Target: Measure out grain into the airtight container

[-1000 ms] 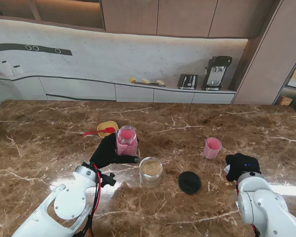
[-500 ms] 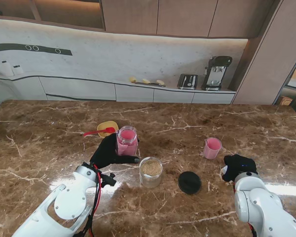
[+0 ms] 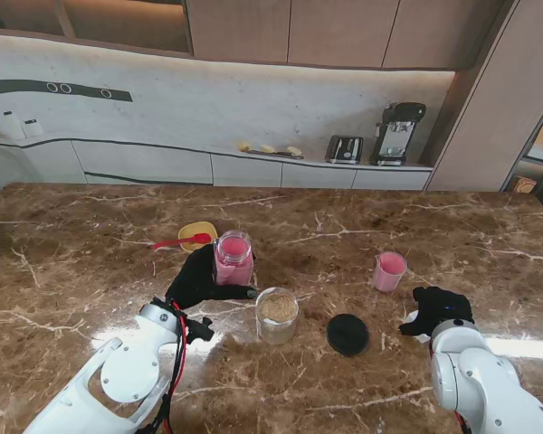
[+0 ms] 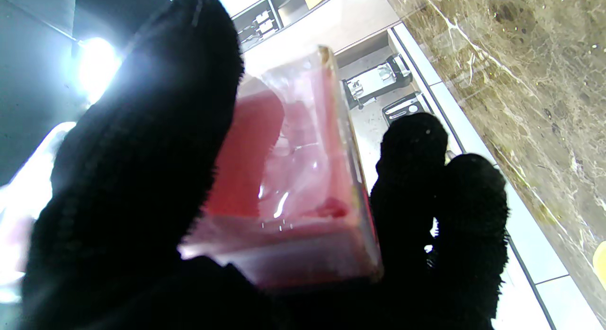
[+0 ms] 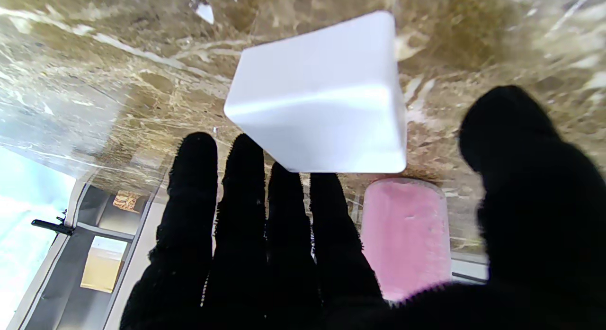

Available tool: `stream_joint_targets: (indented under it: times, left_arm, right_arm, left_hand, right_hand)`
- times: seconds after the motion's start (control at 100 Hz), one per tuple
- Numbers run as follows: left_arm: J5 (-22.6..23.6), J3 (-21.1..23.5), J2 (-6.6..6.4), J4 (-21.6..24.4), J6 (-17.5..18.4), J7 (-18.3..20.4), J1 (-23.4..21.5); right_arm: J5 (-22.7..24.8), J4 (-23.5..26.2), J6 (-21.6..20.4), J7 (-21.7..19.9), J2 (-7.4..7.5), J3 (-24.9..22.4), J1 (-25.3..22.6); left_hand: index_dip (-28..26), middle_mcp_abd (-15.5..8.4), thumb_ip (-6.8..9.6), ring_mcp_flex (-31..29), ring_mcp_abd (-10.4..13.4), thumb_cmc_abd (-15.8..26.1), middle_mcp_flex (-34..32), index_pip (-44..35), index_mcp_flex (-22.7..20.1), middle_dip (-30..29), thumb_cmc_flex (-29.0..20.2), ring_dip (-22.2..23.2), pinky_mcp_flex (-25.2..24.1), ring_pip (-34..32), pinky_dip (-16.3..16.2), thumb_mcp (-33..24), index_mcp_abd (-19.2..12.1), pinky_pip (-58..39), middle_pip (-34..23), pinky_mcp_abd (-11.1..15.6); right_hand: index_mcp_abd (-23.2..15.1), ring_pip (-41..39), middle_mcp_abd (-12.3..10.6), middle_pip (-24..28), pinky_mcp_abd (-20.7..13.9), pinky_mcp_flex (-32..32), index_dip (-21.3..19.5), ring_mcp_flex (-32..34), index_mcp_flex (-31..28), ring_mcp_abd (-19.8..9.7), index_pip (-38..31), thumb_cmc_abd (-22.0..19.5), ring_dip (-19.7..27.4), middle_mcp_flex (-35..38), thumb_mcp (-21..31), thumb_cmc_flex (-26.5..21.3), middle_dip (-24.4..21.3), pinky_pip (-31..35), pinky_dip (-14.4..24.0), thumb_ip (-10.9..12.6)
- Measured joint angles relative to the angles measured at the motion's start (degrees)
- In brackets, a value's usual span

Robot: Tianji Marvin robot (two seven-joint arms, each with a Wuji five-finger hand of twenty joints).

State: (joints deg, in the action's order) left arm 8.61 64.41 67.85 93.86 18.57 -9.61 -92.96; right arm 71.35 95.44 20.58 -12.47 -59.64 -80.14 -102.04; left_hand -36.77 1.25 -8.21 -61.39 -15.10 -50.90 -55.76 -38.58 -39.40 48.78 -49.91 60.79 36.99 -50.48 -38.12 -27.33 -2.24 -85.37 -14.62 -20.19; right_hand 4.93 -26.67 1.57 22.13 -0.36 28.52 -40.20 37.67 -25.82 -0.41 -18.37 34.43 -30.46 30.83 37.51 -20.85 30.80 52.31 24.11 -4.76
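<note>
**Left hand wrapped on the pink jar, right hand spread near the pink cup**

Your left hand is closed around the clear jar with pink contents, which is held up above the marble tabletop. In the left wrist view the thumb presses one side of the jar and the other fingers sit on its opposite side.

From that jar, the airtight container, a clear glass with grain in its bottom, stands just beside it at about 5 o'clock, its mouth uncovered. The round black lid lies flat at the container's 3 o'clock, apart from it. The yellow dish with the red spoon resting on it sits at the jar's 10 o'clock.

Your right hand holds nothing; its fingers are spread. The pink cup stands upright at the hand's 11 o'clock, not touching it. The right wrist view shows the four fingers side by side and the thumb set wide, with the cup between them, and a white block on the tabletop beyond the fingertips.
</note>
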Motion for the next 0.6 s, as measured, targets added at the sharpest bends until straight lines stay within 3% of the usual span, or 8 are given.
stream_joint_targets:
  times: [0.18,0.36,0.41,0.51,0.6]
  left_arm:
    - [0.1,0.1,0.02,0.0,0.0,-0.1,0.0]
    - [0.3,0.1,0.03,-0.1,0.0,-0.2,0.0]
    - [0.4,0.1,0.03,-0.1,0.0,-0.2,0.0]
    - [0.4,0.1,0.04,-0.1,0.0,-0.3,0.0]
    - [0.4,0.0,0.05,-0.2,0.0,-0.5,0.0]
  right_arm:
    - [-1.3,0.0,-0.9,6.9,-0.61,-1.6,-0.8]
    - [-3.7,0.9,-1.8,10.6,-1.04,-2.9,-0.9]
    - [-6.9,0.8,-1.6,12.2,-1.16,-2.8,-0.5]
    - [-18.1,-0.7,-0.9,14.4,-1.64,-2.2,1.5]
    - [-25.0,-1.9,-0.9,13.5,-2.37,-2.4,3.0]
  left_hand:
    - [0.0,0.0,0.00,0.0,0.0,0.0,0.0,0.0,0.0,0.0,0.0,0.0,0.0,0.0,0.0,0.0,0.0,0.0,0.0,0.0]
    - [0.0,0.0,0.00,0.0,0.0,0.0,0.0,0.0,0.0,0.0,0.0,0.0,0.0,0.0,0.0,0.0,0.0,0.0,0.0,0.0]
    - [0.0,0.0,0.00,0.0,0.0,0.0,0.0,0.0,0.0,0.0,0.0,0.0,0.0,0.0,0.0,0.0,0.0,0.0,0.0,0.0]
    - [0.0,0.0,-0.01,0.0,0.0,0.0,0.0,0.0,0.0,0.0,0.0,0.0,0.0,0.0,0.0,0.0,0.0,0.0,0.0,0.0]
    - [0.0,0.0,-0.01,0.0,0.0,0.0,0.0,0.0,0.0,0.0,0.0,0.0,0.0,0.0,0.0,0.0,0.0,0.0,0.0,0.0]
  right_hand:
    - [0.8,4.8,0.0,-2.2,1.7,-7.3,0.2,-4.5,2.7,0.5,1.2,-0.1,2.3,-3.0,0.8,4.6,-1.4,-5.4,0.0,0.2]
    - [0.9,8.5,0.0,-4.3,4.3,-15.5,0.2,-9.0,4.7,0.7,2.5,-0.1,3.7,-4.7,4.1,8.1,-2.1,-10.8,0.0,0.2]
    - [1.8,9.7,0.0,-5.1,4.6,-18.3,0.4,-11.7,6.6,0.9,4.0,-0.1,4.6,-6.7,4.3,8.3,-2.3,-13.1,0.0,0.2]
    - [5.4,11.6,1.5,-6.4,4.6,-23.5,0.6,-18.3,13.6,1.1,6.7,1.0,4.7,-14.2,4.9,8.9,-2.7,-17.3,0.7,0.2]
    - [6.8,12.6,2.1,-6.7,3.9,-27.6,-0.7,-24.5,18.2,1.0,9.4,1.0,5.3,-19.8,3.5,8.8,-2.7,-20.1,2.9,0.2]
